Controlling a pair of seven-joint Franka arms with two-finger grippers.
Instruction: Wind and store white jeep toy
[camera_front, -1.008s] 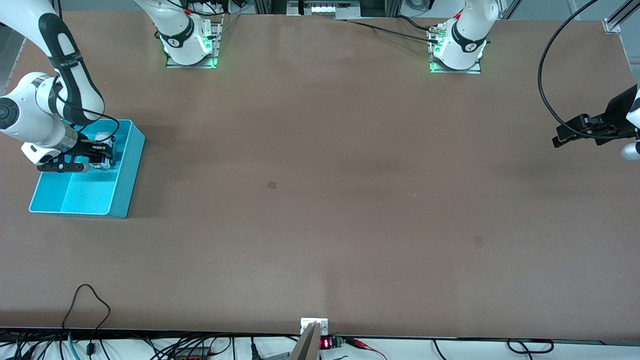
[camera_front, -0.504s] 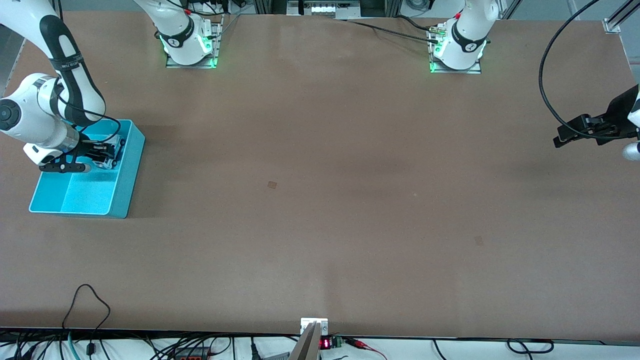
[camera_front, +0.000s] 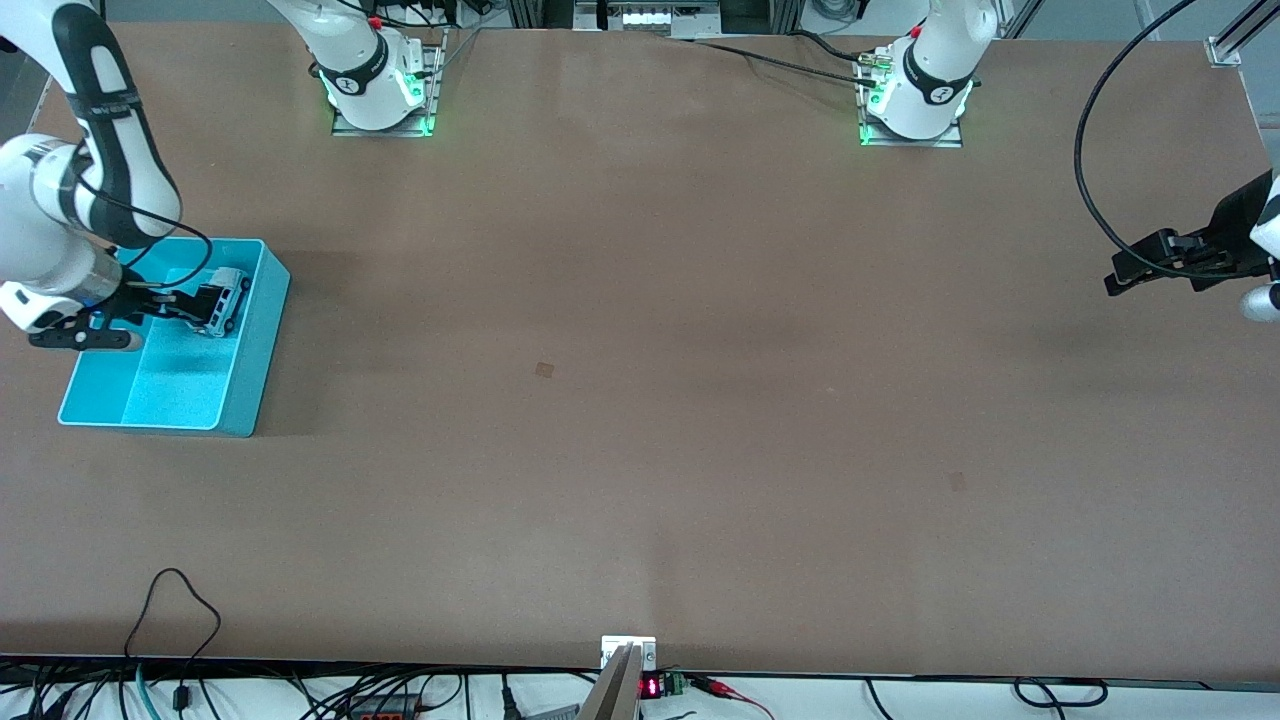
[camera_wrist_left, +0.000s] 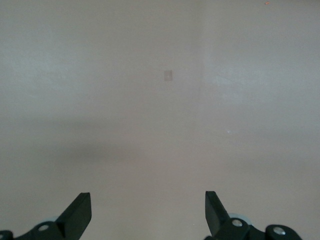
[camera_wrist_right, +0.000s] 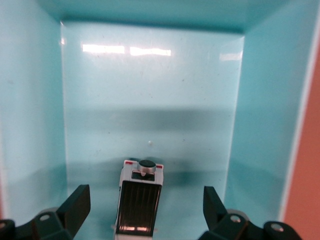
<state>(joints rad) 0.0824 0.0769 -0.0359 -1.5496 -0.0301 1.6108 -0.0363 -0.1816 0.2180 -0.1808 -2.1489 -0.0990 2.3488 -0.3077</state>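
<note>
Jeep: white jeep toy lodged in turquoise bin, enclosed by its walls.
Right gripper: spread wide, nothing held, jeep between fingers.
Left gripper: spread wide, empty, parked over bare table.

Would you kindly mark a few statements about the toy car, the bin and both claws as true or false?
1. The tiny white jeep toy lies inside the turquoise plastic bin. True.
2. The right claw is shut on the jeep. False: its fingers stand open on either side of it.
3. The left claw holds a second car. False: it is open with nothing in it, over bare table.
4. The bin sits toward the right arm's end of the brown table. True.
</note>
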